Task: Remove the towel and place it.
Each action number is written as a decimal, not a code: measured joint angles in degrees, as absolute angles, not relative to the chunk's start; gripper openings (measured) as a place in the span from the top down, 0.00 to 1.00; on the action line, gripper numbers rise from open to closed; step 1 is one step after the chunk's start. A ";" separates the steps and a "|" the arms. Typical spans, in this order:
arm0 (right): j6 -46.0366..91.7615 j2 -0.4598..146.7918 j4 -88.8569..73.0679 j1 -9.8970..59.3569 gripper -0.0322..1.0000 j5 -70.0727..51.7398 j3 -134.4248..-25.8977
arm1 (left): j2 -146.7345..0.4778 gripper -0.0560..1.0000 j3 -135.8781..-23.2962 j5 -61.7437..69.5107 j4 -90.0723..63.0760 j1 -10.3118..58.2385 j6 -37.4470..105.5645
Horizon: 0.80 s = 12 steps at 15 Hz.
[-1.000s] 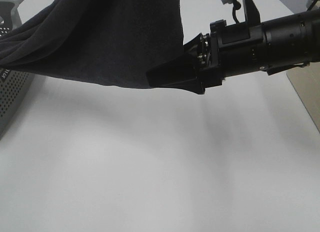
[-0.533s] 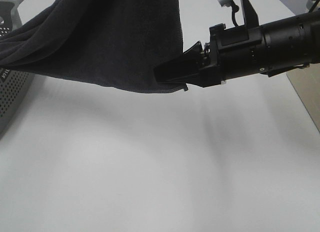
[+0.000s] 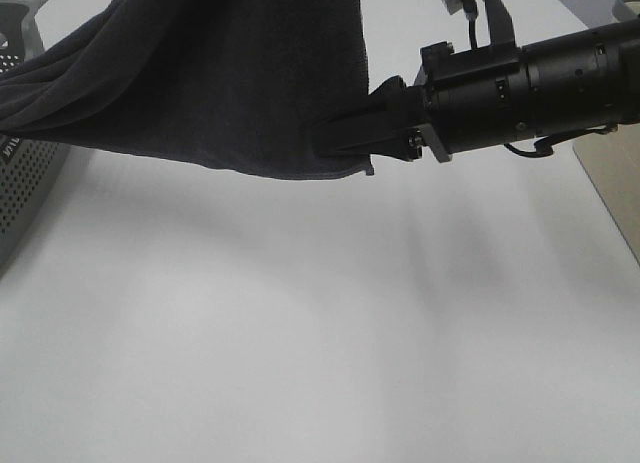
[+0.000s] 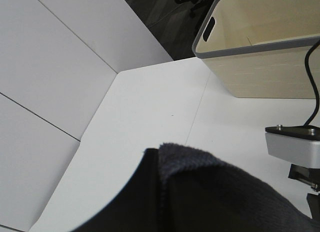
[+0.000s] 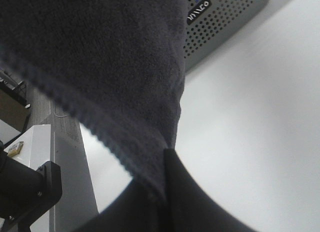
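Note:
The towel (image 3: 230, 73), dark charcoal terry, hangs above the white table (image 3: 300, 343), and its left part trails toward the grey perforated basket (image 3: 22, 178). My right gripper (image 3: 345, 146) reaches in from the right and is shut on the towel's lower right corner. In the right wrist view the towel's hem (image 5: 100, 56) runs down between the fingers of the right gripper (image 5: 159, 177). My left gripper (image 4: 160, 164) is out of the exterior view. In its wrist view the towel (image 4: 215, 192) is pressed against one dark finger (image 4: 130, 197), and the other finger is hidden.
The grey perforated basket (image 5: 225, 16) stands at the table's left. A beige basket (image 4: 260, 51) stands at the right, with its corner showing in the exterior view (image 3: 615, 183). The right arm's wrist mount (image 4: 295, 147) is close to the left gripper.
My right gripper's jaws, wide open around the towel's lower right corner a second ago, have closed on it. The corner has stayed at about the same height.

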State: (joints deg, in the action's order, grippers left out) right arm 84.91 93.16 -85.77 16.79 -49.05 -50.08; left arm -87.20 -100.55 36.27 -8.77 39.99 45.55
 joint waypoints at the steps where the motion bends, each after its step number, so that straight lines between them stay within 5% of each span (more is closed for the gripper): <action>1: 80.79 92.42 -83.71 16.79 0.96 -47.90 -51.05 | -87.20 0.95 -100.55 36.27 -8.02 39.99 45.55; 4: 63.03 89.61 -70.47 16.79 0.96 -47.04 -57.93 | -87.20 0.95 -100.55 36.21 -4.30 39.99 45.55; 7: 33.86 88.87 -40.51 16.79 0.96 -50.65 -73.05 | -87.20 0.95 -100.55 36.10 4.13 39.99 45.55; 12: 13.87 89.38 -13.18 16.79 0.96 -63.08 -96.03 | -89.27 0.95 -100.55 29.51 12.09 39.99 45.03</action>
